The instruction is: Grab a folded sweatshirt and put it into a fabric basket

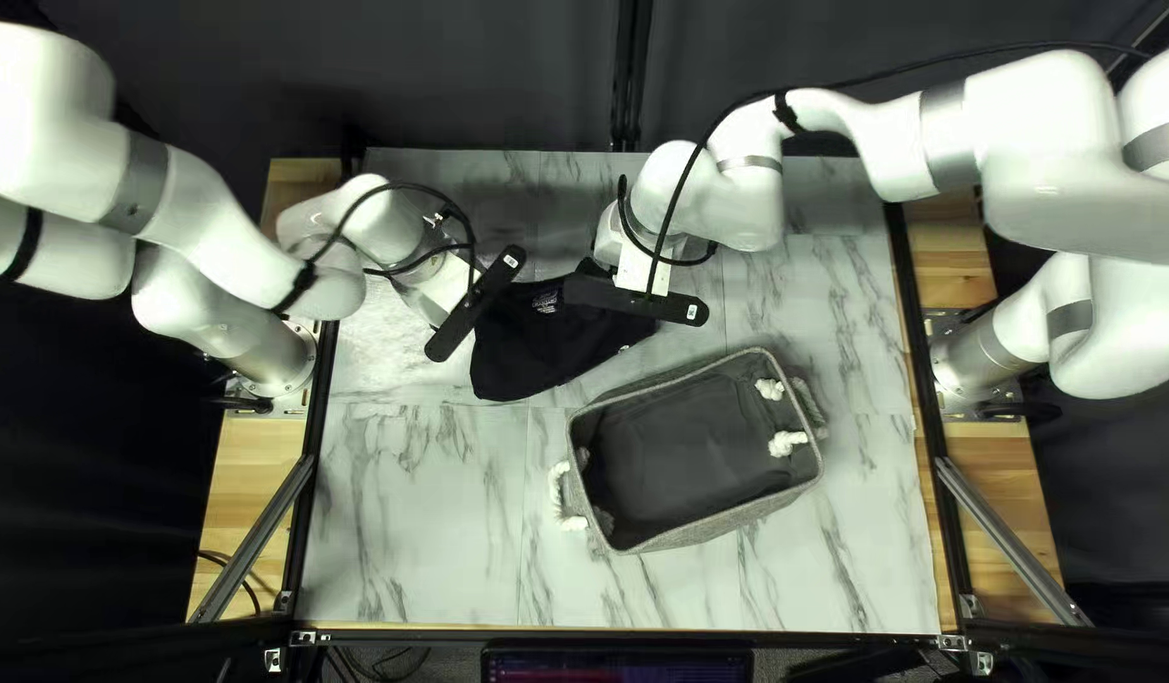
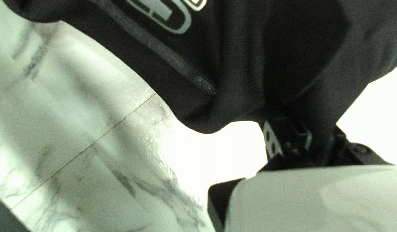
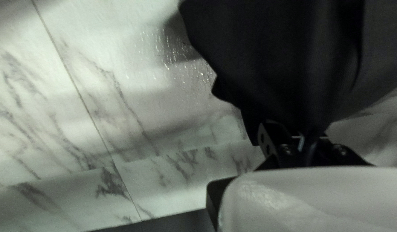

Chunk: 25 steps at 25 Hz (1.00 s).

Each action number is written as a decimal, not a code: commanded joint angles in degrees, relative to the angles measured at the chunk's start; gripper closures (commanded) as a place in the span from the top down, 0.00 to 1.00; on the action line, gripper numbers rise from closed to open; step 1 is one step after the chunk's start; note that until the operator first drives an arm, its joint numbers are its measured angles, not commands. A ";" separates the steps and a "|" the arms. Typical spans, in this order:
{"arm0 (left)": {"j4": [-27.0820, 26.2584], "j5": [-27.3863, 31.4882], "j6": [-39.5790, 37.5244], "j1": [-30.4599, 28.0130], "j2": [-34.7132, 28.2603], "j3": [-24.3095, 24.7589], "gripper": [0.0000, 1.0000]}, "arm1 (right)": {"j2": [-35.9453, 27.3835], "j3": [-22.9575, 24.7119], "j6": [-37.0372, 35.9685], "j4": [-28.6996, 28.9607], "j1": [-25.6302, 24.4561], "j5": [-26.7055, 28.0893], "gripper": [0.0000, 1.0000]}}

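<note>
Together, left claw and right claw pinch the black sweatshirt.

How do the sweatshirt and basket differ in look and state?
Colour: the sweatshirt is black with pale print; the basket is grey with white rope handles.
Shape: the sweatshirt is limp and bunched where gripped; the basket holds a boxy, open-topped form.
Hold: the left gripper and right gripper are both shut on the sweatshirt; neither holds the basket.
Shared: both look like fabric.
</note>
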 commanded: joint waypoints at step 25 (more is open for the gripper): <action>13.69 24.32 -18.40 -15.44 14.51 -36.47 0.00 | -20.32 0.32 11.57 -8.67 13.38 20.80 0.00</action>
